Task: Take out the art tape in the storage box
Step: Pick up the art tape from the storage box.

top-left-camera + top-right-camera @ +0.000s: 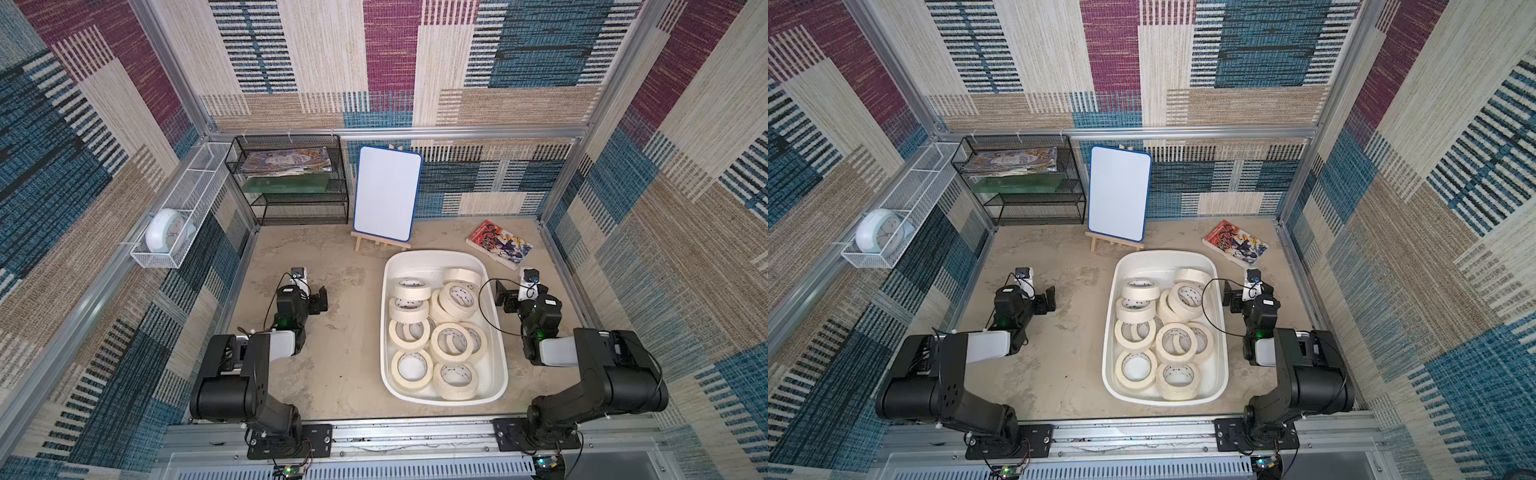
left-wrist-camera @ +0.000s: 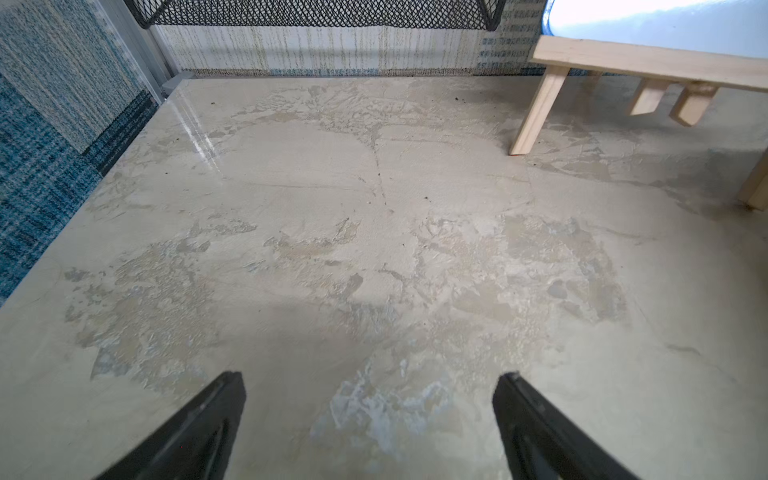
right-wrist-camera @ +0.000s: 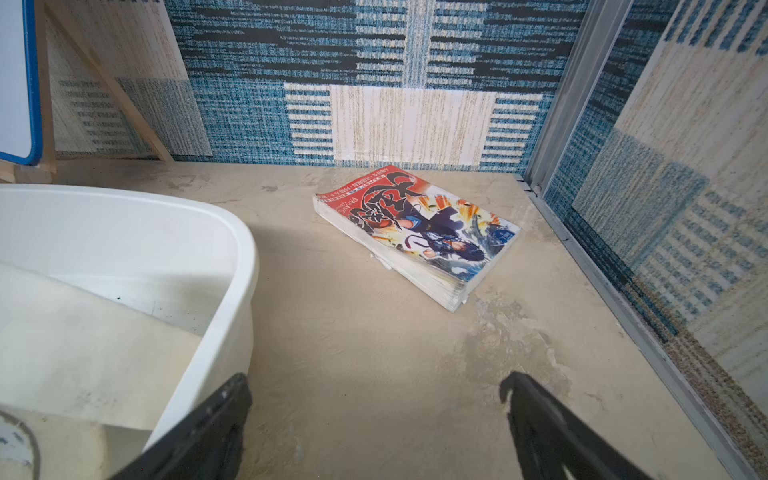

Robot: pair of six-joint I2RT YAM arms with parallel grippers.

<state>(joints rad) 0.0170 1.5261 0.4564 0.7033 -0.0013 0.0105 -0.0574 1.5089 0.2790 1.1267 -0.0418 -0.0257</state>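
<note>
While both arms sit folded low at the near edge, the storage box (image 1: pixel 432 252) (image 1: pixel 1167 252) lies on the tabletop (image 1: pixel 353 353) toward 3 o'clock from the middle, its long side running from 12 to 6. All the art tape (image 1: pixel 451 345) (image 1: pixel 1177 343) is inside it, cream rolls heaped together, some flat and some leaning on their neighbours, crowded mostly toward the 6 o'clock end.

The right gripper (image 1: pixel 505 297) (image 1: pixel 1231 297) stands just beside the box's rim on its 3 o'clock side, about level with the rolls nearest 12 o'clock. Its jaws are spread wide with nothing between them. In the right wrist view (image 3: pixel 376 380), one black finger shows against the box's outer wall (image 3: pixel 245 257), and a roll (image 3: pixel 83 332) leans just inside; I cannot tell whether finger and wall touch.

The left gripper (image 1: pixel 320 299) (image 1: pixel 1048 301) is out at the box's 9 o'clock, well apart from it, with bare tabletop between. Its jaws are spread wide too, over nothing but the mottled surface in the left wrist view (image 2: pixel 370 376).

A comic book (image 1: pixel 500 245) (image 3: pixel 419 232) lies at the box's 1 o'clock, and a whiteboard (image 1: pixel 386 193) stands at its 11.
</note>
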